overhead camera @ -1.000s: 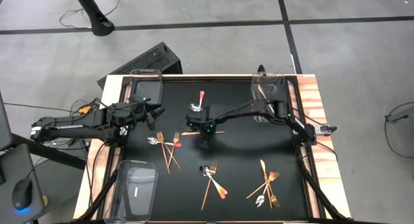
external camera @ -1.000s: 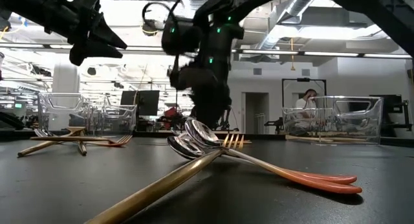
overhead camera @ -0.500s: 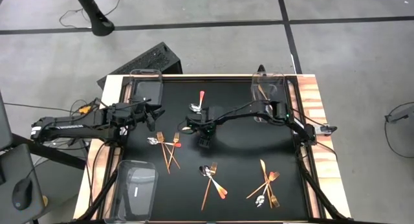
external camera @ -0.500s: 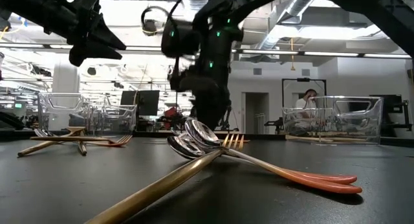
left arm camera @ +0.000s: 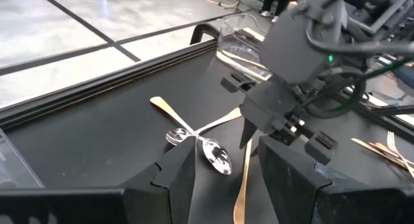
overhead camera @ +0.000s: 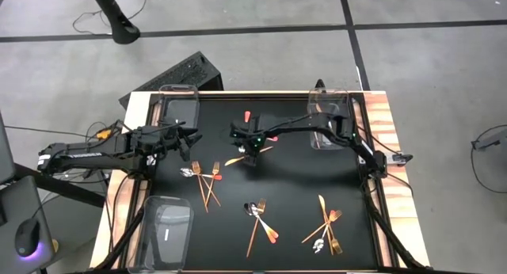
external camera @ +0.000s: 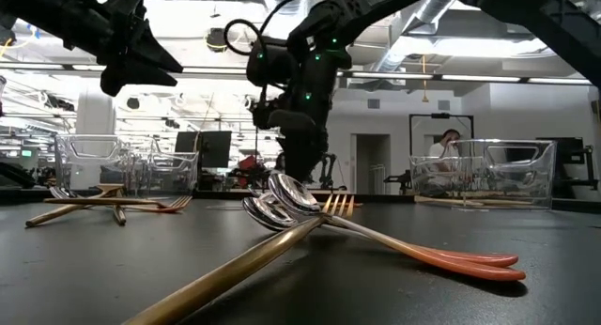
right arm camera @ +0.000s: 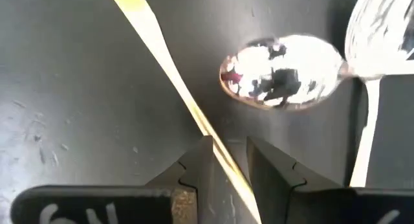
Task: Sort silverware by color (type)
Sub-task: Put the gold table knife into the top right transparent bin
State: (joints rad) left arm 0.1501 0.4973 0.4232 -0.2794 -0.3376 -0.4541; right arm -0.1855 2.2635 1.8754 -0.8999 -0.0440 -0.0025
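Over the middle of the black table (overhead camera: 289,187), slightly toward its far side, the right gripper (overhead camera: 252,154) points down at a slim gold knife (overhead camera: 245,156) lying flat on the mat. In the right wrist view its two dark fingers (right arm camera: 195,166) stand a narrow gap apart, one on each side of the knife's thin shaft (right arm camera: 174,88); whether they press on it cannot be told. Just beside the knife lies a shiny silver spoon (right arm camera: 281,81), and a second spoon bowl (right arm camera: 381,36) shows next to it. The left wrist view shows the same spot from the side: the right gripper (left arm camera: 255,130) is low over crossed utensils, with two silver spoon bowls (left arm camera: 207,153) on the mat in front of it.

A red-handled piece (overhead camera: 246,116) lies a little farther back. To the near left sits a cluster of gold forks and a red-handled spoon (overhead camera: 204,179); near the front centre is another small pile (overhead camera: 259,217), and to the near right a third pile (overhead camera: 326,225).

The left gripper (overhead camera: 190,138) hovers over the left side of the table, well apart from the right one, with its fingers (left arm camera: 174,179) spread open and empty.

Clear bins stand at the far left (overhead camera: 177,100), far right (overhead camera: 329,116) and near left (overhead camera: 168,226) corners.
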